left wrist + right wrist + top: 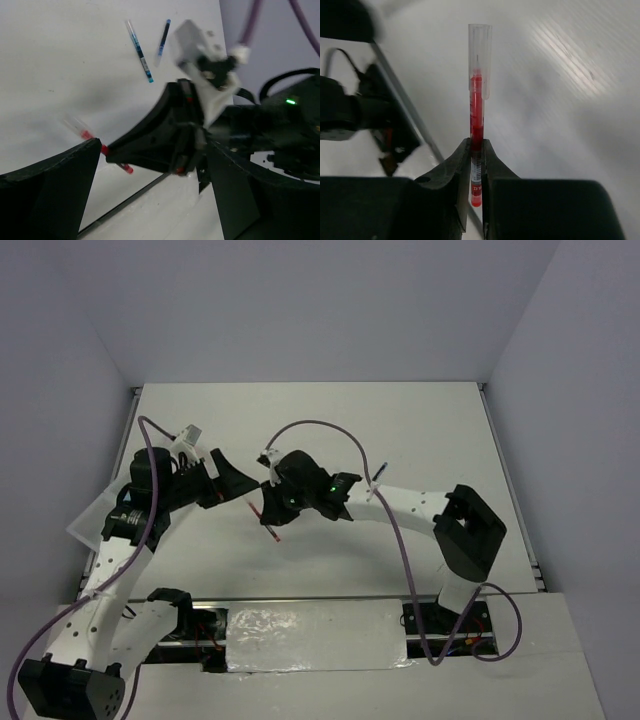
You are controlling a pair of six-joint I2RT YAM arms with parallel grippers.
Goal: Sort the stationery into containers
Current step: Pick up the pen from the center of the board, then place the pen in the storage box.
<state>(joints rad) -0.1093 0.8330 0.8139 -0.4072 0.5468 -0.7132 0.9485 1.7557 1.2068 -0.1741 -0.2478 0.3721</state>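
My right gripper [268, 507] is shut on a thin red pen [270, 530] and holds it above the white table near the middle. In the right wrist view the red pen [477, 120] stands straight between the closed fingers [460, 165], with its clear cap pointing away. My left gripper [238, 483] is open and empty, just left of the right gripper. In the left wrist view the red pen [127, 169] shows between my spread fingers [75, 170]. Two thin blue pens [140, 50] [164, 37] lie on the table beyond. A clear tray [88, 523] shows partly under the left arm.
One dark blue pen [381, 472] lies beside the right forearm. Purple cables [330, 430] loop over both arms. The table has a raised rim [520, 510] on its right side. The markers and the tan stick are out of view.
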